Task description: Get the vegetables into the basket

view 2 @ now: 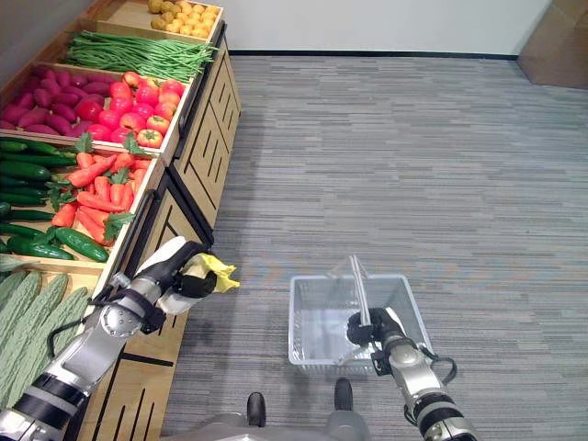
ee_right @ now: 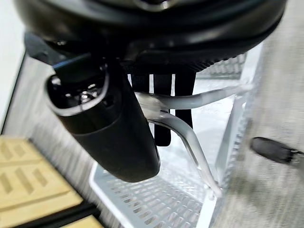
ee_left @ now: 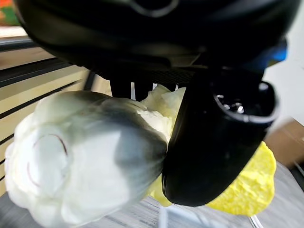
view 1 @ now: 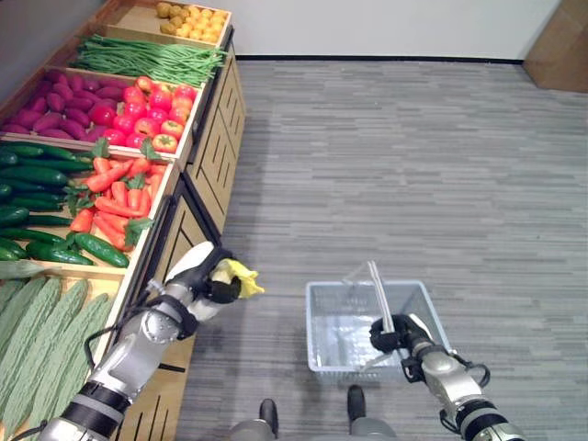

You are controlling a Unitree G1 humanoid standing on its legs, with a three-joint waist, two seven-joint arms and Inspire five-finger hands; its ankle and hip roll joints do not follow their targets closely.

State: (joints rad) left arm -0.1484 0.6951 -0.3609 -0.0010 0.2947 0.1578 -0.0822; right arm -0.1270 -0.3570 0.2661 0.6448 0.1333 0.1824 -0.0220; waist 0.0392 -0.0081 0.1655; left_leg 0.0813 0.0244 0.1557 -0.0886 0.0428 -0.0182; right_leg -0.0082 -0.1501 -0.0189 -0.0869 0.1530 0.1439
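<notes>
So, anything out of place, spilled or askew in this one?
Nothing stands out. The produce sits sorted in the stand's bins, nothing lies on the floor, the left hand holds a pale cabbage beside the stand, and the right hand grips the basket's handle, with the basket hanging level.

Pale cabbage (view 1: 234, 276) with yellow leaves – held aloft, left of grey mesh basket (view 1: 331, 349) – basket empty.

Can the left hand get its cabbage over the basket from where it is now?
Probably yes. The left hand holds the cabbage in open air beside the basket, with nothing between them. The right hand grips the handle, leaving the basket's left side open.
</notes>
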